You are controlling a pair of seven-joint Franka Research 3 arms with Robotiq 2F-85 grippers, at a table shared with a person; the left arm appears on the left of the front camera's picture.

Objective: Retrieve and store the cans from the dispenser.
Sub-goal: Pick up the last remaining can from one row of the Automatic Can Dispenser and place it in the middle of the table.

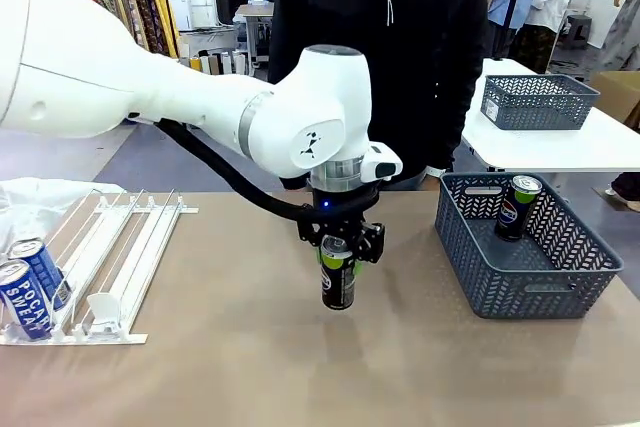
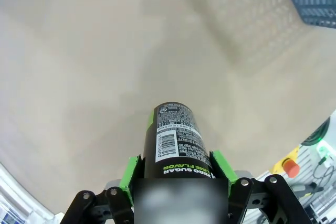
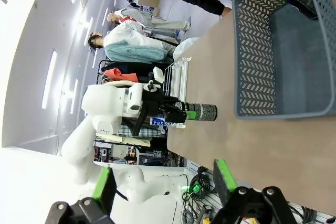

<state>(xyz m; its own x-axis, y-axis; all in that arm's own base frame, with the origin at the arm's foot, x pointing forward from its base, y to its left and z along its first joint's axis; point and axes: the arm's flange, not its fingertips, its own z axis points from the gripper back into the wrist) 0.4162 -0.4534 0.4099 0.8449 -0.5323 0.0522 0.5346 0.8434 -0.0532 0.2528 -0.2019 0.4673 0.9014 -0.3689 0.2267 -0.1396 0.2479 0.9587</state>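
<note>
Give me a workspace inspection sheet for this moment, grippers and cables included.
Surface: plain tan table.
Job's things: dispenser at left, two blue Pocari cans at its near end; green-labelled can upright mid-table; Pepsi can leaning inside grey basket at right.
Clutter: crumpled clear plastic behind the dispenser.
Grippers: left gripper shut on the green-labelled can; right gripper open, holding nothing.
Cables: black hose along the left arm.
Surroundings: person in dark top across the table; second grey basket on a white table behind.
</note>
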